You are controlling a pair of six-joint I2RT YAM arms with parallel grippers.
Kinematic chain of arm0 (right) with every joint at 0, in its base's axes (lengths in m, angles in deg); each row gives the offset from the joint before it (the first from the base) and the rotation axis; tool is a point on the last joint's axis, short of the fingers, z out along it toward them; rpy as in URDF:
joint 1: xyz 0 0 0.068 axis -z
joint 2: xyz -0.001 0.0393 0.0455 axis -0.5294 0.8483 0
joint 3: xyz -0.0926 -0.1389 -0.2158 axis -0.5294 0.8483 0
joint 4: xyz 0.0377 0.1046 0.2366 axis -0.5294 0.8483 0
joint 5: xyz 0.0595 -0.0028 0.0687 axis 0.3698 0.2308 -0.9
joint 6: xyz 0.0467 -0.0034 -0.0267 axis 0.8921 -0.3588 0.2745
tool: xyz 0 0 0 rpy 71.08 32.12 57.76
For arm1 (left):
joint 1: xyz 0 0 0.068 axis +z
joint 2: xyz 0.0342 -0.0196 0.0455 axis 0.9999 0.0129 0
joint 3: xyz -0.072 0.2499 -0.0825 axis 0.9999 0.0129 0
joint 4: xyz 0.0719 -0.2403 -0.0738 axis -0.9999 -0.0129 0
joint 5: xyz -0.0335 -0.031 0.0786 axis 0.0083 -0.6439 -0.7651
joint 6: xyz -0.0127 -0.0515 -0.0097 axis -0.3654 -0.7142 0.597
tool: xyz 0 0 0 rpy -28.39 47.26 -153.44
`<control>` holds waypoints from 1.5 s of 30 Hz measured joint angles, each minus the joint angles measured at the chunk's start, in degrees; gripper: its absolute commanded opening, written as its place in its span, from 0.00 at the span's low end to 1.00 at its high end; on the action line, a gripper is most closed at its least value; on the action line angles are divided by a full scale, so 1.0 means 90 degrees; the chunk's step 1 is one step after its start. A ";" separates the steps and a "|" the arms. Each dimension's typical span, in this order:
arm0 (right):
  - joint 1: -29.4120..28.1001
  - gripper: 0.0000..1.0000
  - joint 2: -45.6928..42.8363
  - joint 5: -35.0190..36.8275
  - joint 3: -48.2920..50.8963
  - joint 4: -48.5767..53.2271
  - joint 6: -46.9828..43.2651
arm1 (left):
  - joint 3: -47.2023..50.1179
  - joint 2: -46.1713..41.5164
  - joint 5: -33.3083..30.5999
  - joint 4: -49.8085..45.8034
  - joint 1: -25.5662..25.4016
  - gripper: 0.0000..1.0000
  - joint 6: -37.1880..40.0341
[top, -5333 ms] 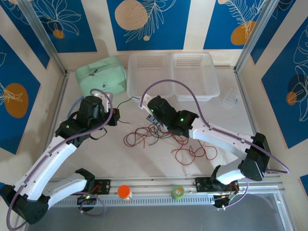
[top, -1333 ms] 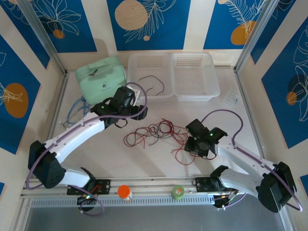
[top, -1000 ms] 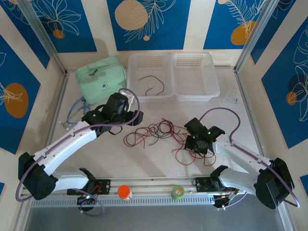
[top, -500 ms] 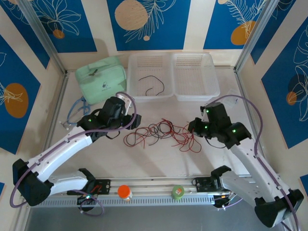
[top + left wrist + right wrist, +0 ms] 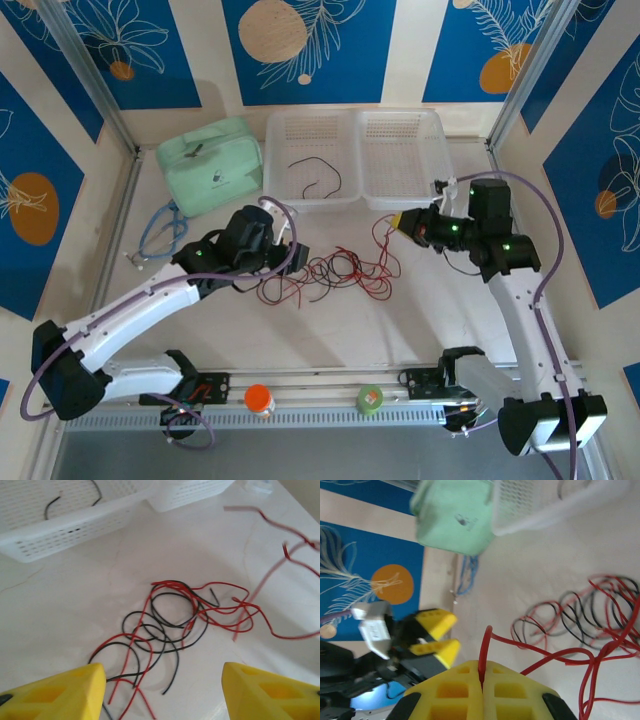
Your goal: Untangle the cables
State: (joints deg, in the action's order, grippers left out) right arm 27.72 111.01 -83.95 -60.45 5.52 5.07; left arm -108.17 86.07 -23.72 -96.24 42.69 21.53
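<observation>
Ops: Grip status, both sides?

Ctrl: The right gripper (image 5: 482, 677) is clamped tight on one red cable (image 5: 484, 642), pinched right at the fingertips. It sits up by the front of the right basket (image 5: 405, 205). The left gripper (image 5: 162, 672) has its jaws apart with nothing in them, high above the table at the left end of the tangle (image 5: 170, 615).

Ops: Where's the tangle?

Ctrl: Mid-table between the arms, in front of the baskets, with red and black loops interlocked. One black cable (image 5: 312, 180) lies in the left basket (image 5: 300, 203).

Ops: Advice for the pull?

Ctrl: Pin a black loop with the left first, or the whole knot likely drags along. Then pull slow with the right, straight away from the pile. Watch the crossings on the pile's right side for snags. The wire is thin and could slip the pinch, so no jerks.
</observation>
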 measured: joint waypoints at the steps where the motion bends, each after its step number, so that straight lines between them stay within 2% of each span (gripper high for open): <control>1: 0.0007 0.00 0.0007 -0.0049 -0.0083 -0.0114 0.0002 | 0.0002 0.0039 0.0044 0.0056 -0.0039 0.62 -0.0007; 7: 0.0019 0.00 0.0034 -0.0287 -0.0423 -0.0690 0.0027 | -0.0007 0.0379 0.0525 0.0726 -0.0277 0.67 -0.0180; 11: 0.0017 0.00 0.0034 -0.0287 -0.0435 -0.0872 0.0175 | -0.0017 0.0641 0.1161 0.1460 -0.0522 0.71 -0.0294; 16: -0.0109 0.00 -0.0146 0.0070 -0.0245 -0.1154 0.0464 | -0.0012 0.0809 0.1970 0.2523 -0.0780 0.68 -0.0656; 20: -0.0551 0.00 -0.0600 0.0964 0.0151 -0.1258 0.0685 | -0.0015 0.0828 0.2431 0.3031 -0.0894 0.62 -0.1139; 25: -0.1430 0.00 -0.1112 0.2499 0.0512 -0.1401 0.0940 | -0.0015 0.0879 0.2674 0.3099 -0.1081 0.57 -0.1549; 27: -0.1795 0.00 -0.1251 0.3152 0.0648 -0.1503 0.1086 | -0.0015 0.0952 0.2686 0.3099 -0.1151 0.61 -0.1659; 29: -0.2144 0.00 -0.1331 0.3789 0.0797 -0.1666 0.1246 | -0.0012 0.1086 0.2679 0.3111 -0.1217 0.71 -0.1797; 34: -0.2822 0.00 -0.1338 0.5054 0.1173 -0.1977 0.1598 | 0.0005 0.1564 0.2613 0.3303 -0.1372 0.76 -0.2098; 38: -0.3128 0.00 -0.1307 0.5729 0.1258 -0.2091 0.1758 | 0.0005 0.2011 0.2472 0.3514 -0.1467 0.77 -0.2344; 45: -0.3201 0.00 -0.1302 0.6273 0.1258 -0.2249 0.1802 | 0.0002 0.2385 0.1953 0.3534 -0.1630 0.77 -0.2606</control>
State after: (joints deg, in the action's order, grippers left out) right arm -1.09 99.29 -27.50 -49.13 -14.72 21.29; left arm -108.15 107.53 -6.14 -64.43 28.03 -1.92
